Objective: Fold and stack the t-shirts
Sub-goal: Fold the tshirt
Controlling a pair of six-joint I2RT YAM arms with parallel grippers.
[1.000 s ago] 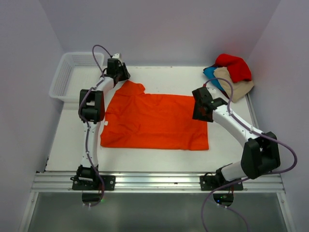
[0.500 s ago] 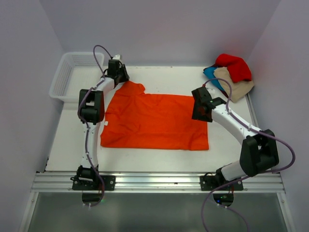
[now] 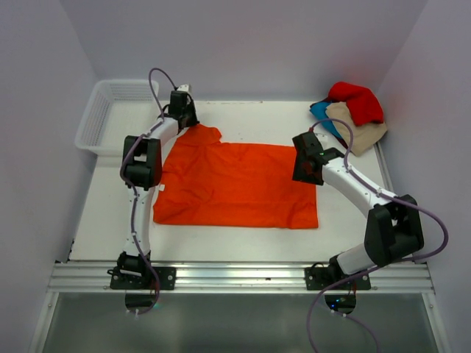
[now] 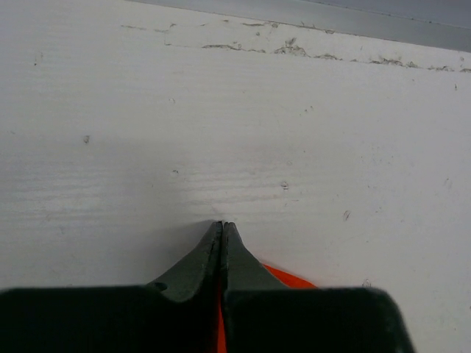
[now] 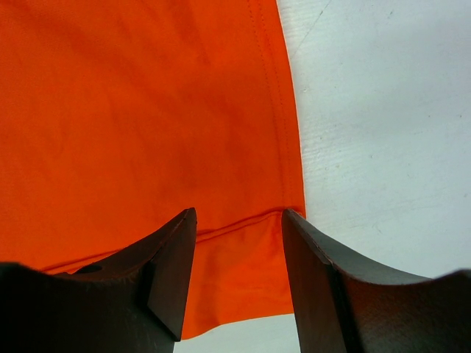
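Note:
The bright orange t-shirt [image 3: 235,184] lies spread flat in the middle of the white table. My left gripper [image 3: 182,109] is at the shirt's far left corner, by the sleeve. Its jaws are shut, with the tips [image 4: 222,225] on bare table just past the cloth. A thin strip of orange [image 4: 287,278] shows under and between the fingers. My right gripper [image 3: 307,163] is open over the shirt's right hem, one finger on each side of the hem seam. Red [image 3: 356,100], beige [image 3: 358,126] and teal-blue [image 3: 322,112] shirts lie heaped at the far right.
A white mesh basket [image 3: 103,118] stands at the far left, beside the left arm. The table's far edge [image 4: 309,13] runs close ahead of the left gripper. A metal rail [image 3: 235,276] runs along the near edge by the arm bases.
My left gripper has shifted slightly toward the near side at the shirt's far left corner. The right gripper has edged a little left. The orange shirt has not visibly moved.

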